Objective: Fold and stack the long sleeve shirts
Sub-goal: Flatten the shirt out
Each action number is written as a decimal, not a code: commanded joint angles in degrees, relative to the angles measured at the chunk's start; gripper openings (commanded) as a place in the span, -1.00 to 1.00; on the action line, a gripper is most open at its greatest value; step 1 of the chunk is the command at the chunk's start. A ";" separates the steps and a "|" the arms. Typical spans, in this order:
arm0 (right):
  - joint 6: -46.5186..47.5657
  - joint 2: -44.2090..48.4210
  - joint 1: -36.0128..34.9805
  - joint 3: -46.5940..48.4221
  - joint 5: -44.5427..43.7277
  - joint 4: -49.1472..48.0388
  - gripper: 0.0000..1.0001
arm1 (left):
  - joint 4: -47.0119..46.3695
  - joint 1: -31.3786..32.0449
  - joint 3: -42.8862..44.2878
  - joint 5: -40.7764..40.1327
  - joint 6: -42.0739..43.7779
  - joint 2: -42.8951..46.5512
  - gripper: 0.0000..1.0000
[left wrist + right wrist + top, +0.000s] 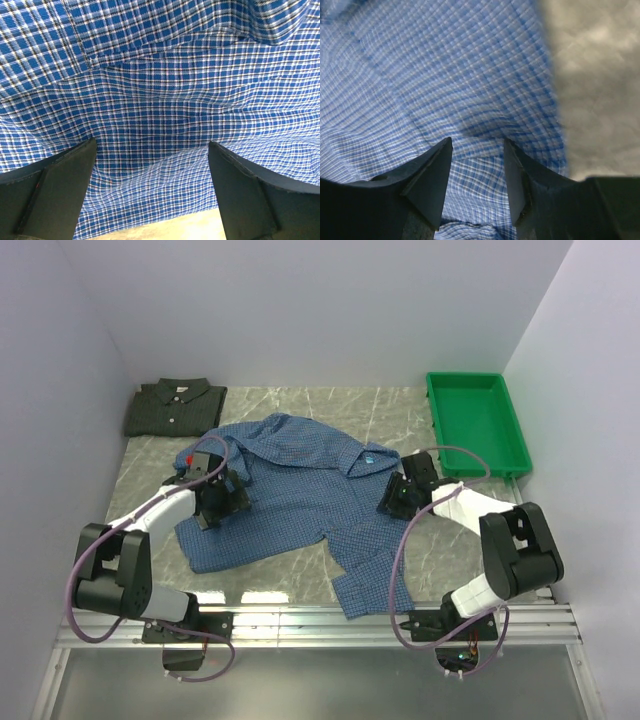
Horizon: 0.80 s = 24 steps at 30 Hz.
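Left fingers (50,195) wide apart, empty, low over the blue shirt (290,490) sprawled rumpled on the counter (400,420); right fingers (430,185) partly parted, empty, near its collar. Dark shirt (175,405) already folded, far left corner. Risk: pinching one layer only, or dragging the sleeve trailing toward the near edge, skewing the fold.
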<state>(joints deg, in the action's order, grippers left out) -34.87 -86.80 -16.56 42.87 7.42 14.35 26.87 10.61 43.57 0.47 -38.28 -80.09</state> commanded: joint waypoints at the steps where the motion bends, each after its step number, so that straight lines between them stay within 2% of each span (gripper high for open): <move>1: -3.97 2.33 0.21 -2.43 -4.69 1.10 0.07 | -0.33 0.37 0.02 1.20 1.02 -0.50 0.99; 5: -5.99 6.46 0.21 -8.32 -5.49 5.59 0.10 | 0.37 0.46 -0.42 2.08 1.02 -1.20 0.99; 11: -11.88 23.94 0.21 -15.27 -4.43 13.15 0.13 | 0.99 0.55 -2.08 2.35 0.75 1.16 0.99; 14: -10.75 30.72 -0.23 -14.84 -7.15 18.51 0.14 | 2.56 0.55 -1.65 0.59 1.01 3.53 0.99; 16: -6.89 33.80 -1.02 -13.26 -7.33 18.44 0.14 | 3.89 0.55 -1.12 -0.29 1.10 5.73 0.99; 19: 0.75 33.37 -4.35 -8.45 -6.19 13.88 0.13 | 3.37 0.81 0.11 -1.53 0.76 8.80 0.99; 21: 6.18 30.23 -10.39 -5.10 -8.12 9.76 0.11 | 2.84 2.91 1.69 -1.61 -0.30 9.87 0.99; 24: 13.74 22.77 -16.65 1.93 -12.68 3.70 0.11 | 1.35 9.23 4.41 -3.98 -2.93 9.61 0.99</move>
<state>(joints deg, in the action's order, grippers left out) -32.12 -58.43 -28.29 38.02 -0.45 27.83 30.24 15.09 43.94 -1.54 -39.03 -71.40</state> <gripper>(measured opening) 0.555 0.994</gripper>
